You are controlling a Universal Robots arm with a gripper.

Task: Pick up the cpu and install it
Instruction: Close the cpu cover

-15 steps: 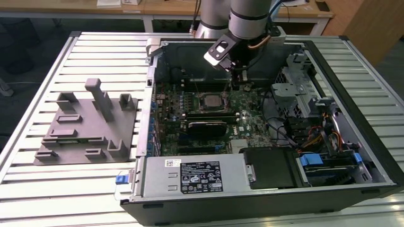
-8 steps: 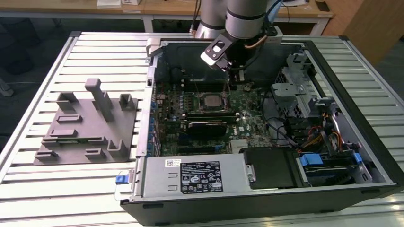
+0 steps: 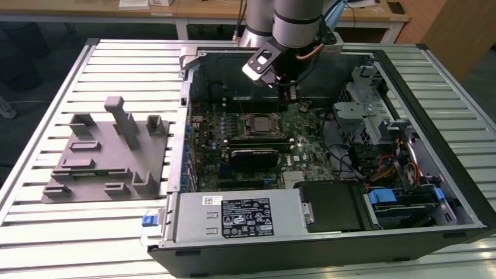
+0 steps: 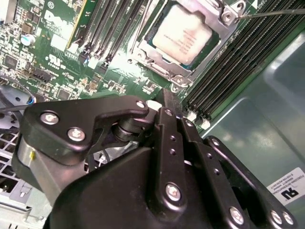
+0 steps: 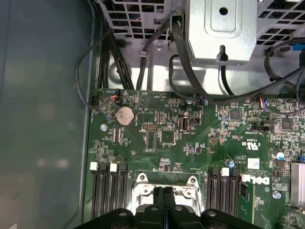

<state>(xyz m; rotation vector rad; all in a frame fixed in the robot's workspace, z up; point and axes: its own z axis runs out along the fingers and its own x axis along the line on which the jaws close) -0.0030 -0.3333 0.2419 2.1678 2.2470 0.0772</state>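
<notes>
The cpu (image 4: 183,34), a flat square chip with a shiny silver top, lies inside the metal-framed socket (image 4: 224,21) on the green motherboard (image 4: 62,47). My gripper (image 4: 163,98) hangs just above the board beside the socket, its two black fingers pressed together with nothing between them. In the first wrist view the gripper (image 5: 164,192) is over the socket frame (image 5: 143,183). From the exterior view the gripper (image 3: 288,93) is slightly behind the socket (image 3: 259,124), inside the open computer case (image 3: 434,174).
Memory slots (image 4: 228,67) flank the socket on both sides. Black cables (image 5: 181,62) and a metal drive cage (image 3: 372,110) crowd the exterior view's right. A power supply (image 3: 232,215) fills the case front. A grey parts fixture (image 3: 108,151) rests on the slatted table at the exterior view's left.
</notes>
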